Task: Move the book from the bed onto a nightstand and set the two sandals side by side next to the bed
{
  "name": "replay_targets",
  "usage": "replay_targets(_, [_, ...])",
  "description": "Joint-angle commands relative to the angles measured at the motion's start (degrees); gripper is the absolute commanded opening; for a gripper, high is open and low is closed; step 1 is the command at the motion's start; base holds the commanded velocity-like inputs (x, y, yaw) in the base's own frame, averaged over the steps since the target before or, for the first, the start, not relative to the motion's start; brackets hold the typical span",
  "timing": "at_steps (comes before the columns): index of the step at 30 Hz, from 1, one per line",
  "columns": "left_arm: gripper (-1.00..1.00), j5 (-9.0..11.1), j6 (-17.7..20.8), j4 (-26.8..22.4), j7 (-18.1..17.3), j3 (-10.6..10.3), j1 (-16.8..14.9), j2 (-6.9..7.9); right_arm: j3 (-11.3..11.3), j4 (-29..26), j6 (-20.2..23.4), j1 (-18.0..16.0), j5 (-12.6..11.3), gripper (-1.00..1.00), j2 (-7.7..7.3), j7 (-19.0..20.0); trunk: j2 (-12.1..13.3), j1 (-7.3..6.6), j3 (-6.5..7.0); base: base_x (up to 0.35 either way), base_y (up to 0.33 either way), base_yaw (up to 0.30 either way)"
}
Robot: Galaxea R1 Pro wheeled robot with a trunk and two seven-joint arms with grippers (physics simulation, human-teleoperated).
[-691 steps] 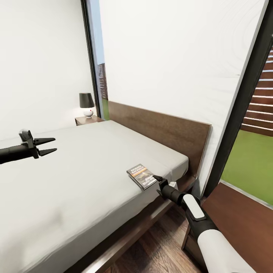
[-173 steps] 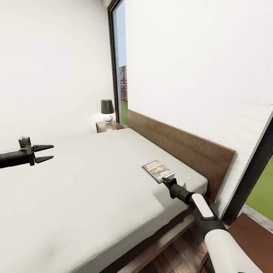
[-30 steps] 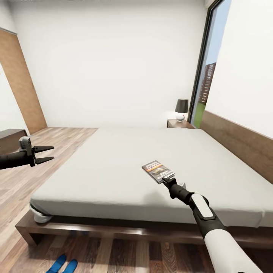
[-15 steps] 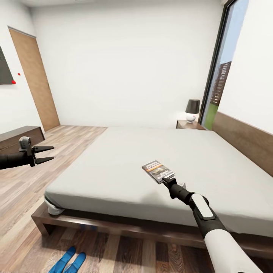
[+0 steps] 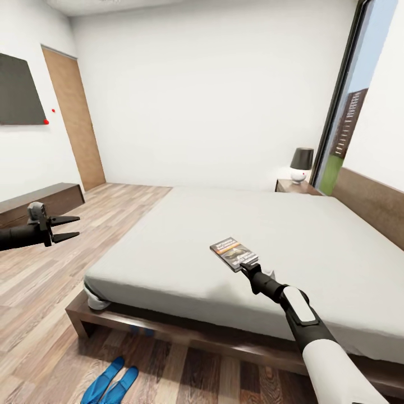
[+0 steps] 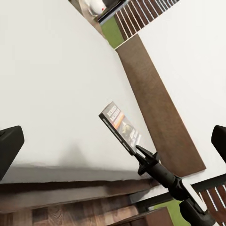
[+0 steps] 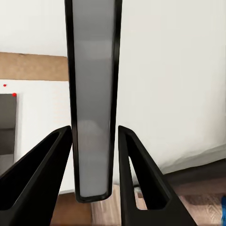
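Note:
The book (image 5: 234, 253), dark with an orange-and-white title band, hangs just above the light-grey mattress of the bed (image 5: 185, 235), and my right gripper (image 5: 247, 267) is shut on its near edge. In the right wrist view the book's edge (image 7: 93, 84) stands between the two black fingers (image 7: 44, 172). The left wrist view shows the book (image 6: 121, 128) and the right gripper (image 6: 141, 153) over the mattress. Two blue sandals (image 5: 111, 382) lie close together on the plank floor near the bed's foot corner. My left gripper (image 5: 70, 227) hovers open and empty over the floor at the left. A nightstand (image 5: 294, 186) stands beyond the bed's far side.
A black-shaded lamp (image 5: 302, 164) sits on the nightstand. The brown headboard (image 5: 373, 202) runs along the right wall beside a tall window (image 5: 350, 112). A low dark cabinet (image 5: 39, 202), a wall screen (image 5: 19, 90) and a wooden door (image 5: 74, 129) are at the left.
The whole view has swung left, so the camera has turned. The book stays in my right gripper at the same spot in the picture. The sandals, door and wall screen have come further into view.

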Motion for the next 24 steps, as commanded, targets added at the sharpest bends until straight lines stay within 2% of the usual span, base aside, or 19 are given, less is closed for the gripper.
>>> replay_targets(1, [1.00,-0.61,0.60,-0.01,-0.41,0.32,-0.06,-0.03,-0.35,-0.03,0.44,-0.04,-0.17,-1.00,0.07,0.14,-0.03,-0.01,-0.06,0.000,0.000,0.172])
replay_targets(24, [1.00,-0.66,0.60,0.16,-0.38,0.33,-0.06,0.29,-0.43,-0.03,0.50,-0.02,-0.17,-1.00,0.07,0.14,-0.03,-0.01,-0.06,0.000,0.000,0.172])
